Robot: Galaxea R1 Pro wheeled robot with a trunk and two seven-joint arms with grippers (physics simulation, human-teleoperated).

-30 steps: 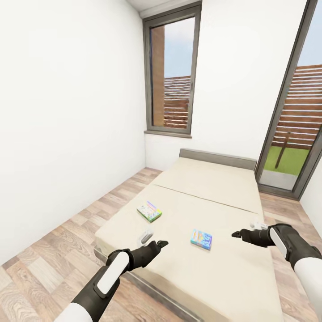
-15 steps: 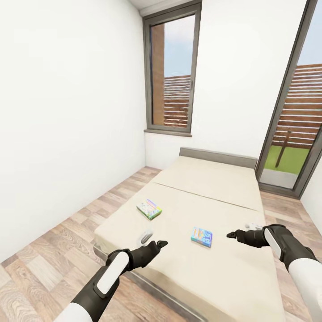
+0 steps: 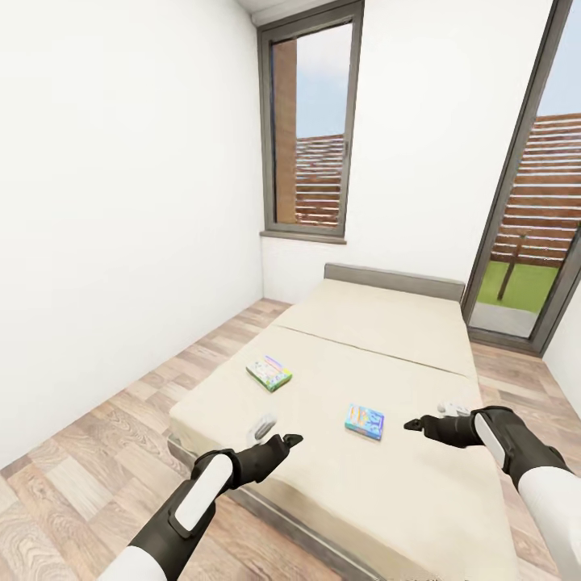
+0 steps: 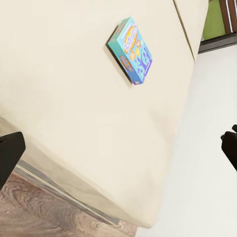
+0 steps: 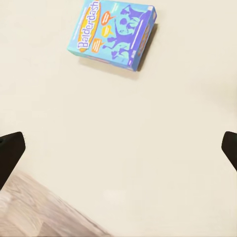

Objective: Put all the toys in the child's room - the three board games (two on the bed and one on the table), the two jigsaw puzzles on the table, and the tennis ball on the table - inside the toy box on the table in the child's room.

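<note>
a wheeled robot faces the bed (image 3: 387,484) in a white-walled room, both dark arms stretched forward low in the frame. two board games lie flat on the beige mattress cover, well apart from each other: a green-edged box (image 3: 269,373) left of centre, and a blue box (image 3: 365,421) just below the middle of the head view, between the two arms. in the right wrist view the blue box (image 5: 112,32) sits near the top of the frame, its cover reading "balderdash"; in the left wrist view the same box (image 4: 130,51) lies tilted in the upper centre.

the left tool (image 3: 284,442) hangs over the near edge of the bed at lower centre-left, and the right tool (image 3: 415,424) hovers over the mattress at centre-right, just right of the blue box and clear of it. each wrist view shows its dark fingertips (image 4: 11,153) (image 5: 11,150) set wide at opposite edges of the frame with nothing between them, so both tools stand spread apart and hold nothing.

a low grey headboard (image 3: 394,282) closes the far end of the bed. a tall window (image 3: 311,129) rises at upper centre, a glass door (image 3: 532,202) at the right edge, and wood-plank floor (image 3: 89,476) runs along the lower left.
</note>
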